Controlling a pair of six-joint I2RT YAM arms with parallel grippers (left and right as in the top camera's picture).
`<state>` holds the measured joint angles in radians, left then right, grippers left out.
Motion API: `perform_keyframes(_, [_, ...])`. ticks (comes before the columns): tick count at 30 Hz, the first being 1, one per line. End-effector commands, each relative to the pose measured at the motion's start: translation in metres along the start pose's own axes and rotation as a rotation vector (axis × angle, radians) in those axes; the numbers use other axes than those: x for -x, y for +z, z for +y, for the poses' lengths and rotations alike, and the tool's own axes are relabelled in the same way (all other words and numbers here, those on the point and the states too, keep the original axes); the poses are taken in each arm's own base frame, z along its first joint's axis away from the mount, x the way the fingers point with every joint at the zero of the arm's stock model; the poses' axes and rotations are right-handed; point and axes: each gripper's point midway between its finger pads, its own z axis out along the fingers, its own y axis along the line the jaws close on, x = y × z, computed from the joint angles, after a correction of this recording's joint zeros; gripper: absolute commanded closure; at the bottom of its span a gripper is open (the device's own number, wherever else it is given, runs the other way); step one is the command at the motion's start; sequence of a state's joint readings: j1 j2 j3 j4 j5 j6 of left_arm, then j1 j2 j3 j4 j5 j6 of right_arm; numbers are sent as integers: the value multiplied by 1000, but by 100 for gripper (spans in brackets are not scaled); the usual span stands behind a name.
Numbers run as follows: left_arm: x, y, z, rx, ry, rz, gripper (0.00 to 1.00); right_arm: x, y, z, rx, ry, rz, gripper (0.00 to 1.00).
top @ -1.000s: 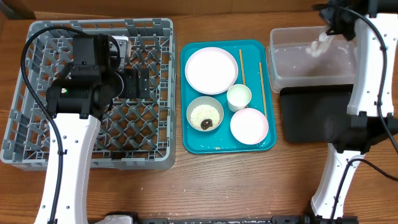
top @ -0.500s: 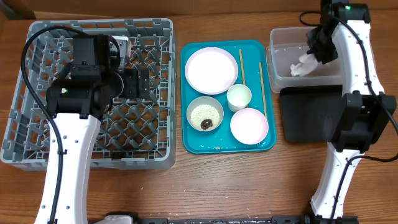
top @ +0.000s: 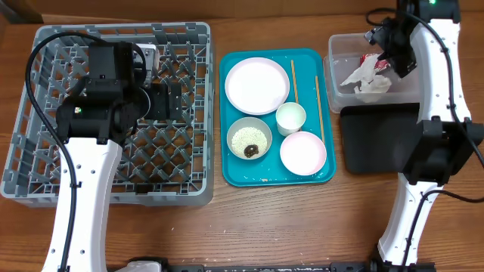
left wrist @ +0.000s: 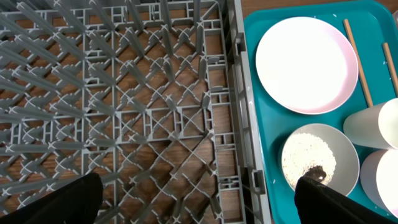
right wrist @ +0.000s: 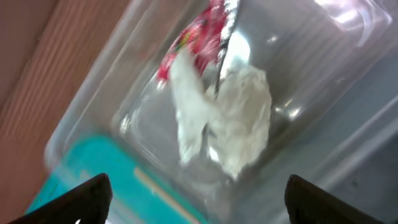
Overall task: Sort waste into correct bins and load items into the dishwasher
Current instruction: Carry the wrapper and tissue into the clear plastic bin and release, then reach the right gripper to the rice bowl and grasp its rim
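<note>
Lowered from above, the crumpled white paper napkin [top: 370, 81] now lies inside the clear plastic tub [top: 336, 89], against the red-and-white wrapper [top: 375, 60]. It is released by the right end effector [right wrist: 202, 202], whose fingers are spread wide and empty. The left end effector [left wrist: 199, 202], also wide open and empty, is held over the grey dish rack [left wrist: 124, 93]. Dishes on the teal tray [top: 305, 75] are yet to be loaded.
</note>
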<state>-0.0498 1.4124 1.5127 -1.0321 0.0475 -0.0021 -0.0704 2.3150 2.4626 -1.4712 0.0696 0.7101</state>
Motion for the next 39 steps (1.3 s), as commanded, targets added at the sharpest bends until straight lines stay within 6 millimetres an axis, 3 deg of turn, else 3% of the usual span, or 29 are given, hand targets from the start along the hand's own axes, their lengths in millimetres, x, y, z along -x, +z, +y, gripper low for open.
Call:
perform_keyframes(1, [6, -2, 2, 5, -15, -12, 0, -8, -90, 28, 225, -282, -52, 9])
perform_keyframes(6, [5, -2, 2, 6, -16, -11, 0, -48, -148, 30, 307, -396, -18, 10])
perform_keyframes(13, [6, -2, 2, 5, -15, -12, 0, -112, -169, 65, 389, -575, 35, 15])
perform_keyframes(19, [6, -2, 2, 6, -15, -12, 0, -184, -154, 86, 363, -707, 156, 18])
perform_keyframes(24, [5, -2, 2, 5, -16, -11, 0, -235, -124, 80, 268, -770, 289, 25])
perform_keyframes(32, [5, -2, 2, 5, -16, -11, 0, -285, -93, 71, 170, -814, 385, 32])
perform_keyframes(39, [5, -2, 2, 5, -16, -11, 0, -333, -61, 100, 217, -920, 319, 40])
